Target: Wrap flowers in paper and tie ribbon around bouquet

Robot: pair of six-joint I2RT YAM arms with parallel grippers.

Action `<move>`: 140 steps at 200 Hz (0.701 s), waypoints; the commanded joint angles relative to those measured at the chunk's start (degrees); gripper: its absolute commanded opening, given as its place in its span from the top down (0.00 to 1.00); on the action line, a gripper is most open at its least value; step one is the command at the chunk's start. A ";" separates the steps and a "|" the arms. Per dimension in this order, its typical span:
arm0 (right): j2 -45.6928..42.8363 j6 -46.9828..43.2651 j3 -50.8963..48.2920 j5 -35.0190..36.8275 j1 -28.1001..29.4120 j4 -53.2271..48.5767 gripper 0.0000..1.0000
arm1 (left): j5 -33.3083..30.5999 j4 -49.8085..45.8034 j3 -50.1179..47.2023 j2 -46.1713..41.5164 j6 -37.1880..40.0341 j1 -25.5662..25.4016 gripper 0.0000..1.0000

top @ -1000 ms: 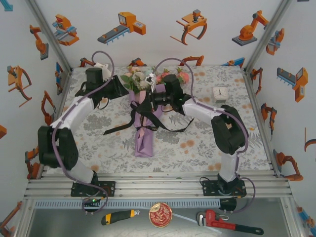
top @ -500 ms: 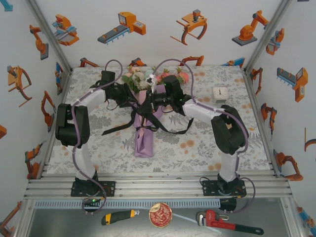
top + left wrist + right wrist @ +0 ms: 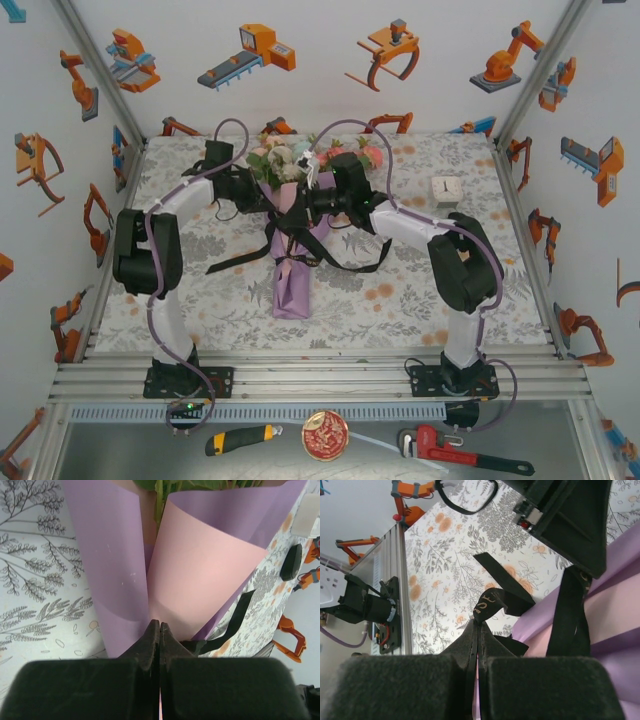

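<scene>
Over the last second the left arm has folded up, its elbow now raised near the table's left edge. The left tool (image 3: 262,196) has come in against the left side of the bouquet (image 3: 291,262). Its fingertips (image 3: 151,637), parted before, are now pressed flat together where the paper's edges overlap. Whether they pinch anything I cannot tell. The right arm and the bouquet lie as before.

The right tool (image 3: 478,627) is clamped on the long narrow black fabric ribbon (image 3: 492,600), whose loose ends trail across the floral-clothed table (image 3: 420,290) on both sides.

A small white box (image 3: 445,190) stands well apart, toward the table's right edge. Past the near edge, on a lower ledge, lie a yellow-and-black utility knife (image 3: 240,438), a round red tin (image 3: 325,433) and a red pipe wrench (image 3: 465,452).

The lilac-purple paper cone with pink reverse (image 3: 110,555) lies mid-table, its point toward the near edge. It holds the pink, white and pale blue flowers (image 3: 285,160) at its far end.
</scene>
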 commanded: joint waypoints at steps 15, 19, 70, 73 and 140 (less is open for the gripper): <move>-3.41 -4.88 0.54 -0.33 0.08 -5.36 0.77 | 0.10 -2.13 -2.49 -7.89 2.55 0.55 1.00; -3.32 -4.90 0.70 -0.21 0.16 -5.63 0.72 | 0.05 -2.32 -2.73 -8.52 2.83 0.60 0.95; -6.09 -4.23 2.61 12.03 -1.17 -16.42 0.57 | -8.81 -10.14 -4.50 -17.77 7.81 1.32 0.41; -6.60 -3.96 2.31 12.95 -1.53 -17.11 0.57 | -9.32 -10.52 -4.86 -18.57 7.89 1.32 0.41; -13.25 -14.15 -8.63 11.20 -3.06 -26.11 0.60 | -1.97 -15.07 -15.16 -28.58 11.19 -1.35 0.35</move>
